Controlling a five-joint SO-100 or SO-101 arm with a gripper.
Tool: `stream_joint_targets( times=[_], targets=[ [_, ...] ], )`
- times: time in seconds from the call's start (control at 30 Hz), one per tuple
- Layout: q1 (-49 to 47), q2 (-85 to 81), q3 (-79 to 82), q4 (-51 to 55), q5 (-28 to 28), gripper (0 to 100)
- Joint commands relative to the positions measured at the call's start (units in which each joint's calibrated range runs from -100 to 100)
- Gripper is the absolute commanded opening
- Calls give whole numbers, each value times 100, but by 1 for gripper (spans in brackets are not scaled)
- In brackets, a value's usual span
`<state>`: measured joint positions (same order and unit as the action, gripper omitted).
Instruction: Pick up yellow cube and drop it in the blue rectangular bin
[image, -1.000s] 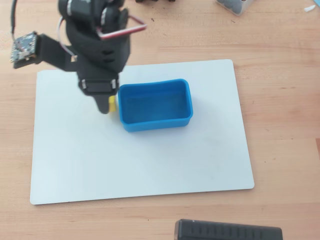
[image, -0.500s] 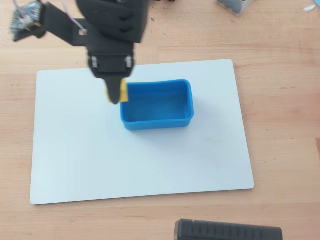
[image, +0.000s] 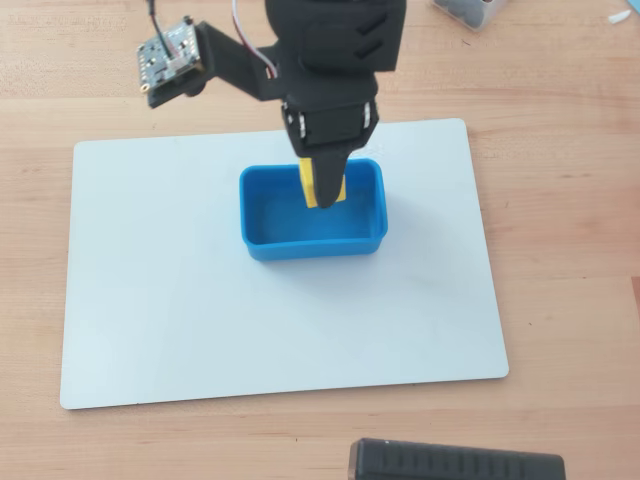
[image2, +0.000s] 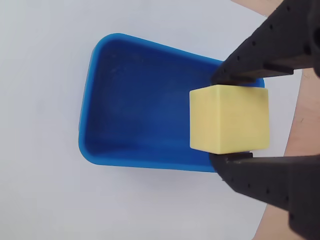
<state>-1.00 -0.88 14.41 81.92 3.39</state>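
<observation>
The yellow cube (image2: 229, 119) is pinched between my gripper's (image2: 227, 120) two black fingers, one above and one below it in the wrist view. It hangs over the far long side of the blue rectangular bin (image2: 135, 115), which holds nothing else. In the overhead view the gripper (image: 323, 190) reaches down over the bin's (image: 290, 225) far wall, with a strip of the cube (image: 309, 183) showing beside the black finger.
The bin sits on a white board (image: 200, 300) lying on a wooden table (image: 570, 200). A black object (image: 455, 462) lies at the table's near edge, and a small container (image: 468, 10) sits at the far right.
</observation>
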Motion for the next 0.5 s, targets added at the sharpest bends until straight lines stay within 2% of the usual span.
stream_joint_targets(
  times=[0.0,0.13,0.3,0.47],
  targets=[
    [40,-1115,687,-587,-39,2],
    [49,-1115,905,-785,-44,3],
    [75,-1190,932,-794,-44,18],
    [58,-1524,1141,-818,-63,18]
  ],
)
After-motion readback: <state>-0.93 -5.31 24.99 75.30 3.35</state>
